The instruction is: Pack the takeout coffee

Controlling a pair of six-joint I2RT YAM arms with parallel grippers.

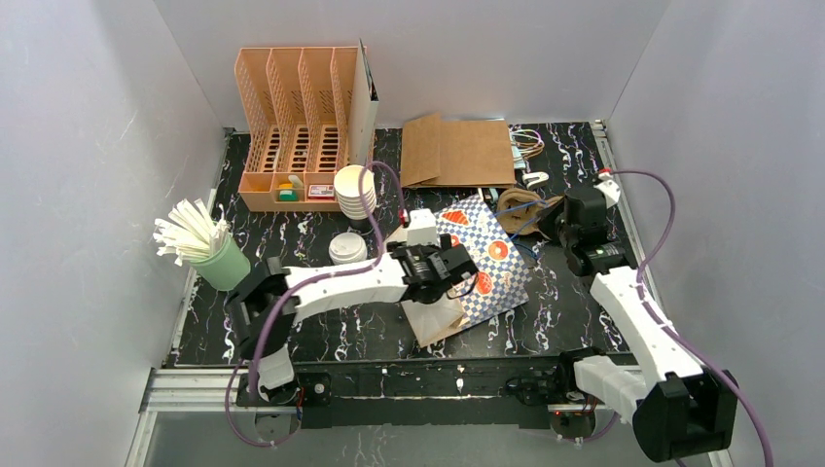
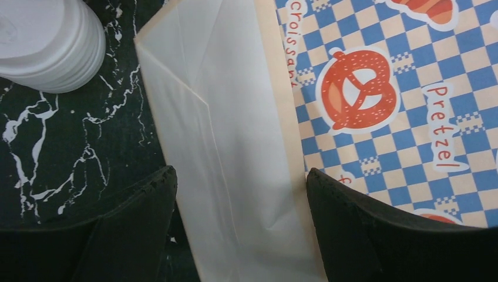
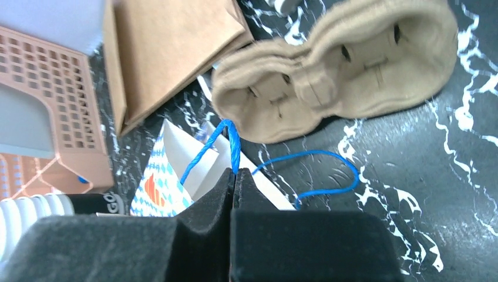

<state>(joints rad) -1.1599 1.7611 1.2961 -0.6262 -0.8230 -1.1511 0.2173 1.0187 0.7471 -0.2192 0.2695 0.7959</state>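
The left end effector (image 2: 241,191) is seen with its fingers (image 2: 132,226) set apart, one on each side of the white folded side panel (image 2: 235,135) of the blue-checked paper bag (image 2: 376,117), which is tilted up off the dark marbled surface (image 2: 70,147); whether the fingers touch the panel cannot be told. A white stack (image 2: 47,41) of lids or cups is seen at the upper left of that wrist view.

The right end effector (image 3: 235,176) is pressed together on the blue cord handle (image 3: 233,147) of the bag. Just above it in the right wrist view, the brown pulp tray (image 3: 335,76) is found on the surface, with nothing in its two wells. A flat brown paper bag (image 3: 170,47) and a pink slotted organizer (image 3: 41,88) are placed at the upper left of that frame.

In the overhead view, a stack of white lids (image 1: 347,249) is seen left of centre, just left of the checked bag, with a green cup of straws (image 1: 219,261) further left.
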